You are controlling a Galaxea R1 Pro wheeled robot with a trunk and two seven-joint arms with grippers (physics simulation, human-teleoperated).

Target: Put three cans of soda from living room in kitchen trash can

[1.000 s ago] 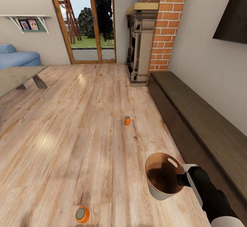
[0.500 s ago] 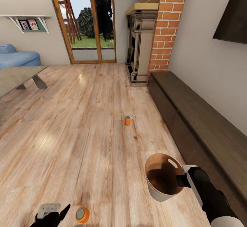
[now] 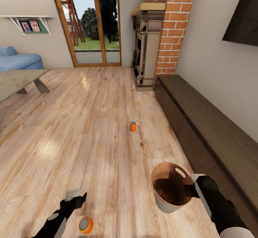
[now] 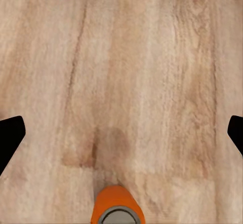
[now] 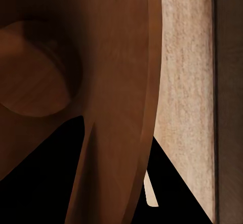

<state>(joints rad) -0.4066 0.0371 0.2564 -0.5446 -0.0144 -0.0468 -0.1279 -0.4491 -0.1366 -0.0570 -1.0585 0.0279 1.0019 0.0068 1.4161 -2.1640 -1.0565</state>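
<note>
Trash can [image 3: 171, 187]: empty, rim clamped by right gripper [image 3: 190, 189]. Nearest orange can [image 3: 86, 225]: unpicked beside wide-open, empty left gripper [image 3: 77, 196]. Farther orange can [image 3: 133, 126]: beyond it, untouched.

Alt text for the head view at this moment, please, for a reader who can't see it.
The left gripper hovers open above an orange soda can on the wood floor. The right gripper holds a trash can by its rim; a second orange can stands farther off.

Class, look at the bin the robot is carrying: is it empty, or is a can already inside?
Empty, as far as visible. The head view looks into the bin and shows only bare brown inside, though part lies in shadow.
</note>
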